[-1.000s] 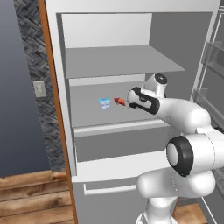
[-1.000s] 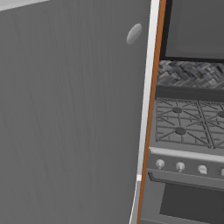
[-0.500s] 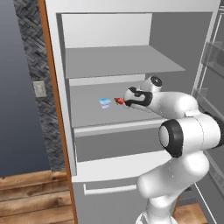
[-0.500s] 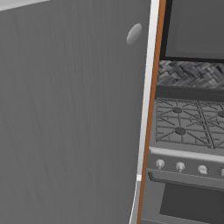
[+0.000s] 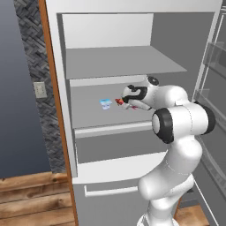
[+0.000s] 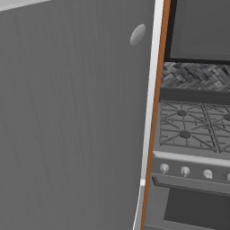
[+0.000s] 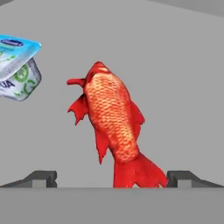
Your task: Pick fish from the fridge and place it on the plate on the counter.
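The fish lies on a flat grey shelf of the fridge, straight ahead of the fingers, its tail fanning out in the gap between the two tips and its body stretching away from them. The fingers are spread wide, one on either side of the tail, and neither touches the fish; nothing is pinched. Seen from the left base camera, the gripper reaches into the middle compartment with the red fish right at its tips. Beyond the fingers and off to one side of the fish stands a small cup with a blue-and-white foil lid, apart from the fish; on the shelf it sits just beside the fish, farther from the gripper. The right base camera looks along a grey fridge side panel, with a stove beside it
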